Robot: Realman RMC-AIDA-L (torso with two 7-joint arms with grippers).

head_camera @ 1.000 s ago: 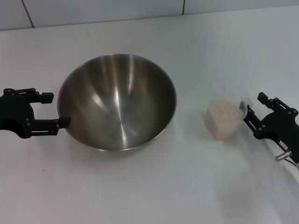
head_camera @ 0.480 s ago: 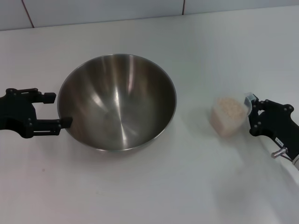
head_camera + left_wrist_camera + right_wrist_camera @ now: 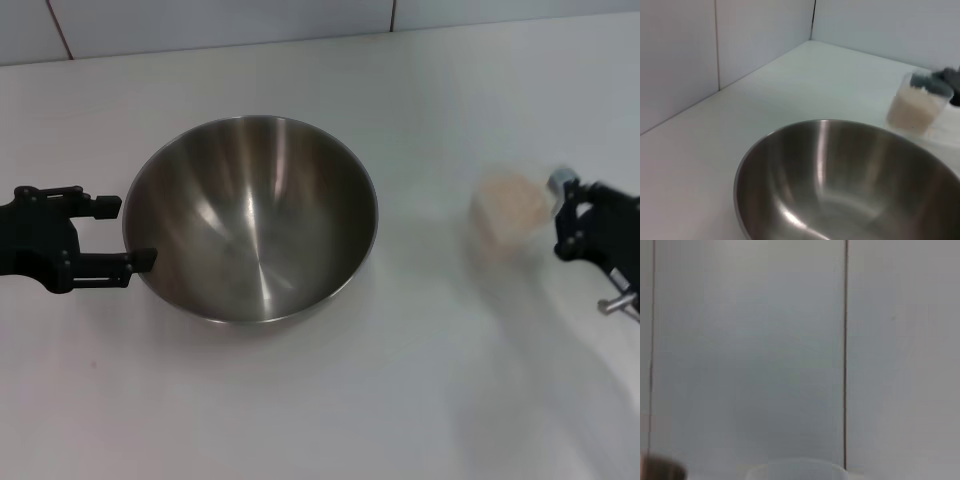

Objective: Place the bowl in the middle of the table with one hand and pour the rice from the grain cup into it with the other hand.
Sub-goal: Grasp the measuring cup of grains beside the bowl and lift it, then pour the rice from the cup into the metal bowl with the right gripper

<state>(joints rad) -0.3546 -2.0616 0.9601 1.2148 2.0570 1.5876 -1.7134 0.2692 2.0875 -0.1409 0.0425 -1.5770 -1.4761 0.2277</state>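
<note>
The steel bowl stands on the white table, left of the middle. My left gripper is open at the bowl's left rim, one finger on each side of the rim's edge. My right gripper is shut on the handle of the clear grain cup and holds it off the table at the right, upright, with rice inside. The left wrist view shows the bowl close up, with the cup and the right gripper beyond it. The right wrist view shows mostly the tiled wall, with the cup's rim at the bottom edge.
A tiled wall runs along the table's far edge. Bare table lies between the bowl and the cup and in front of both.
My right gripper closed on the cup's handle and lifted the cup up and away to the right. The bowl and the left gripper have barely moved.
</note>
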